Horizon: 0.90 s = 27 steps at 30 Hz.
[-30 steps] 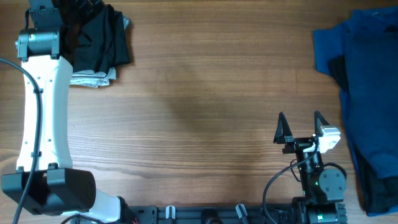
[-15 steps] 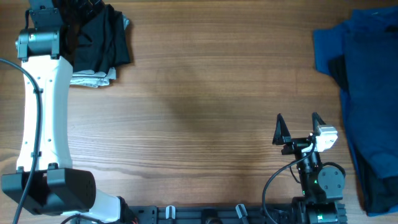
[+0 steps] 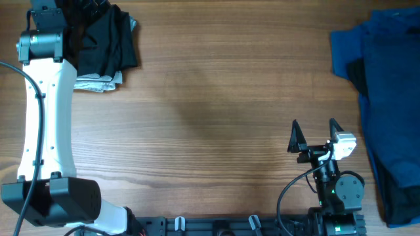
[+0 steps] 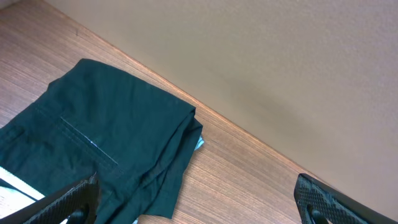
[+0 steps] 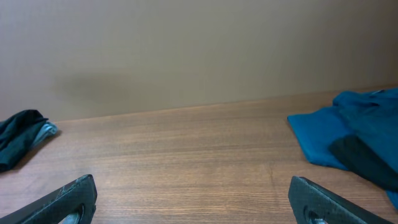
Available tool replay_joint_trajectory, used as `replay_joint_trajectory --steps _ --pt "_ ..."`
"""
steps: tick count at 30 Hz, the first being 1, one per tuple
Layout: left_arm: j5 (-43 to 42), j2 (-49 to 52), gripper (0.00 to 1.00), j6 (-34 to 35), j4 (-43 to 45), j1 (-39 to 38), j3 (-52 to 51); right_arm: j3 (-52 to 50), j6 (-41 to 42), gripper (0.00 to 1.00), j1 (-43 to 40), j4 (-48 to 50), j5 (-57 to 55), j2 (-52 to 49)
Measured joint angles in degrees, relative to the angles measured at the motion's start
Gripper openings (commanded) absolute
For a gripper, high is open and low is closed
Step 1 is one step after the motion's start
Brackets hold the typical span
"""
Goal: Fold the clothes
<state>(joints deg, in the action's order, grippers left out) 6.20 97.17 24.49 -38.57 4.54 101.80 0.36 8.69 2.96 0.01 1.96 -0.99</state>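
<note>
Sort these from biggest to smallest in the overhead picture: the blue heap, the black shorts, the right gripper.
1. Blue heap: biggest, even though the picture's edge cuts it off.
2. Black shorts: a folded bundle, clearly smaller than the heap.
3. Right gripper: smallest, even with its jaws wide open.

Left gripper (image 4: 196, 202) splayed wide, far out; right gripper (image 3: 314, 134) likewise, close in.

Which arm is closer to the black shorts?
Left. The left arm reaches toward the black shorts, jaws open high above the table; the right arm sits far across the table.
</note>
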Motion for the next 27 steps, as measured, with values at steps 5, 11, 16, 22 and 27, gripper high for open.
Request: replay_joint_trajectory --steps 5,11,16,22,27 --pt "0.02 -0.44 1.0 -0.02 -4.28 -0.48 -0.04 0.0 0.0 1.0 0.0 -0.02 0.0 0.02" --pt "0.0 -13.84 1.0 0.0 -11.65 -4.92 -2.05 0.0 0.0 1.0 0.02 -0.04 0.0 0.11" --pt "0.02 -35.54 1.0 -0.02 -11.23 -7.72 -11.19 0.0 0.0 1.0 0.02 -0.02 0.0 0.11" --pt "0.22 -54.21 1.0 0.0 -12.04 -7.72 -35.43 0.0 0.0 1.0 0.0 -0.02 0.02 0.17" --pt "0.87 -65.9 1.0 -0.02 -11.61 -6.95 -51.98 0.0 0.0 1.0 0.02 -0.07 0.17 0.22"
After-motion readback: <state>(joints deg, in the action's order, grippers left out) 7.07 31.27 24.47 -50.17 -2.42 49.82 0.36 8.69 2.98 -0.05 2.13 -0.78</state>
